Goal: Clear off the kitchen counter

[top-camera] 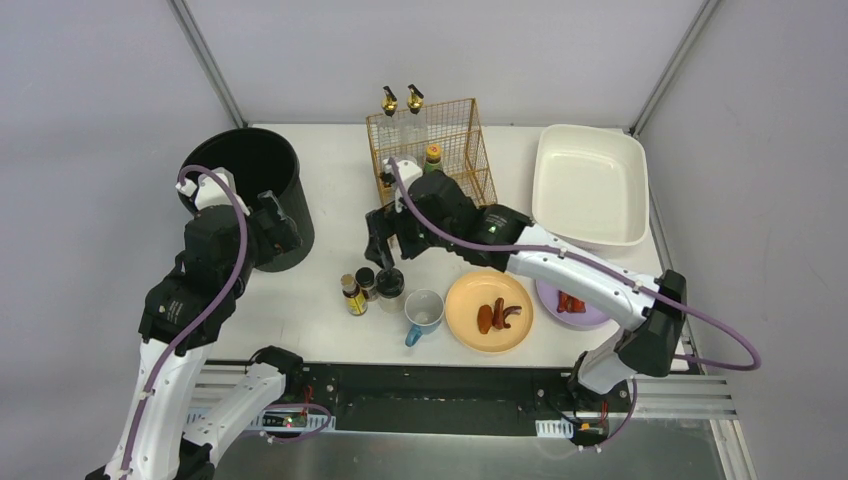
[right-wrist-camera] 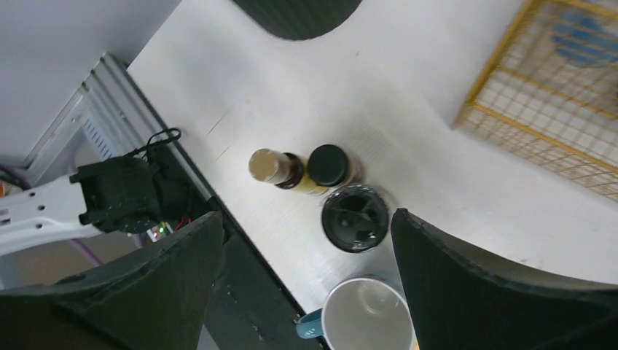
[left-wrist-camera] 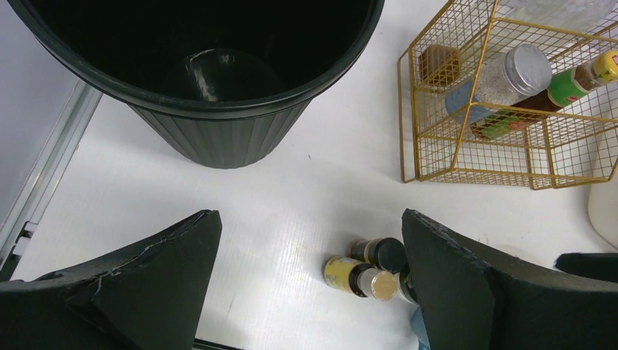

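As my left fingers and right fingers hang open, the right could topple three crowded small glass bottles.

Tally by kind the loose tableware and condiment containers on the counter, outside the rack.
Condiment containers: 3
Mugs: 1
Plates, both with food: 2
Total on the kitchen counter: 6
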{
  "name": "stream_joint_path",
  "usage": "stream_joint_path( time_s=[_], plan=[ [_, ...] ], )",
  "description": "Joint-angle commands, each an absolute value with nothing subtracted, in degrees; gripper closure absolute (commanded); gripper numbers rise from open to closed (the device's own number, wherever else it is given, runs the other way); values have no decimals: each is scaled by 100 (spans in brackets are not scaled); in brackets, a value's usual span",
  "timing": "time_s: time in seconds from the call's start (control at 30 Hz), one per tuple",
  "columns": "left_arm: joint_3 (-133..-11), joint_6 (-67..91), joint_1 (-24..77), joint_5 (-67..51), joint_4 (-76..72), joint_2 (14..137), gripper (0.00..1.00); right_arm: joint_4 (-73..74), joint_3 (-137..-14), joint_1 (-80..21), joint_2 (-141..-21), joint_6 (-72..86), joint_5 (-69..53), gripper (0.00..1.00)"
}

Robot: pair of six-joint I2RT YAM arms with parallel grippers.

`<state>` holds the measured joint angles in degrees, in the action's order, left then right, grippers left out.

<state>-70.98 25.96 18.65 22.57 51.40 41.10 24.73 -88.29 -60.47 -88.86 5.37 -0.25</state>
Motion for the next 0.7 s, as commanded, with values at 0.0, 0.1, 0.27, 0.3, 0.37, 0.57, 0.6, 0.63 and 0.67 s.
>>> stream_joint_path(
  time_s=[0.0,0.1,0.27,0.3,0.37,0.57,0.6,0.63,0.67],
  plan=[
    [-7137,2523,1826,2228,5017,4001,1,2404,-9007,-6368,-9173,643,-430,11],
    [-7119,2531,1828,2224,5015,3966,1,2461,-9079,-6546,-9319,577,-488,12],
    [-7135,2531,1830,2225,5026,3950,1,2521,-9167,-6799,-9575,470,-450,13],
    [-7137,2538,1828,2224,5028,3946,1,2486,-9186,-6829,-9626,473,-414,14],
    [-7132,2576,1830,2216,5020,3927,0,2459,-9269,-6881,-9762,482,-381,15],
    [-7119,2598,1828,2206,5026,3881,0,2476,-9637,-7013,-10257,502,-259,20],
    [-7121,2593,1830,2206,5022,3883,0,2494,-9690,-7039,-10345,497,-183,20],
    [-7126,2587,1828,2206,5020,3882,1,2527,-9751,-7054,-10432,494,-102,20],
    [-7129,2583,1822,2206,5024,3881,1,2565,-9822,-7069,-10515,488,-52,21]
  ],
)
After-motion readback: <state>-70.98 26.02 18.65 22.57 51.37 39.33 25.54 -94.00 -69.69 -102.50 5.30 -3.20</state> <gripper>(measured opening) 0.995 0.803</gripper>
